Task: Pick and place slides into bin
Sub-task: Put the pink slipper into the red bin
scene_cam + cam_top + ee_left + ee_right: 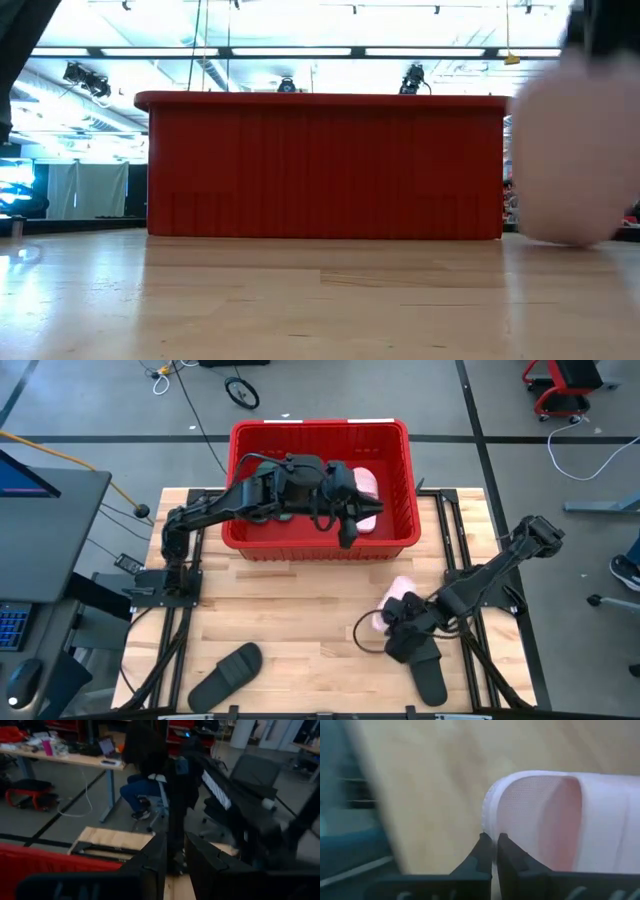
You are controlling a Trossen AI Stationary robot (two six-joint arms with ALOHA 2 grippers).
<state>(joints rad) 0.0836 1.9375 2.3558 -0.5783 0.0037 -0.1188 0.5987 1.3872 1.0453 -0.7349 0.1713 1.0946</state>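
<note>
Pale pink rubber slide [555,820], lower right, is pinched by the right tool [494,851]; left tool [175,862], slightly open, reaches over the red ribbed plastic bin [318,538].

Ceiling strip lights [300,52] are glaring above the bin [325,165], whose near wall is sitting in shade. Beside it a pink slide [578,150] is blurring, out of focus.

The left gripper [348,525] is held nearly closed; the right gripper [493,847] is clamped shut, its arm bent inward.
</note>
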